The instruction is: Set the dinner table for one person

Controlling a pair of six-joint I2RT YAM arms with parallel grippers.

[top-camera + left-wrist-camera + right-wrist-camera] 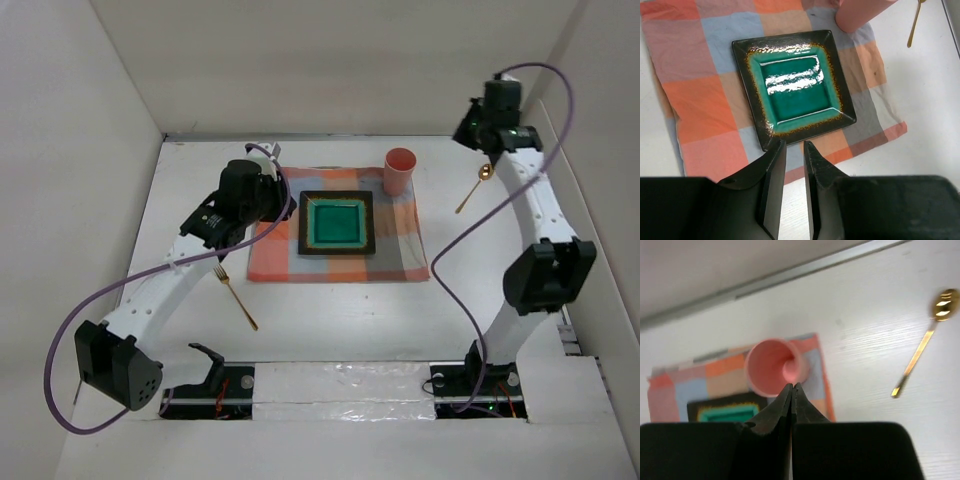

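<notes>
Across the view, your tabletop (330,320) carries a cloth (275,255) with plate (338,223) and cup (399,170); fork (236,297) lies left, spoon (474,188) right. Your left end effector (794,144) hangs over the cloth's left side, slightly released, empty. Your right end effector (791,386) is clenched, empty.

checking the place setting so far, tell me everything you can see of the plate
The plate is square and glossy, like glazed ceramic: teal well, speckled amber band, dark rim. It lies flat and empty in the middle of the cloth, touching nothing else. The cup stands just off its far right corner.
</notes>
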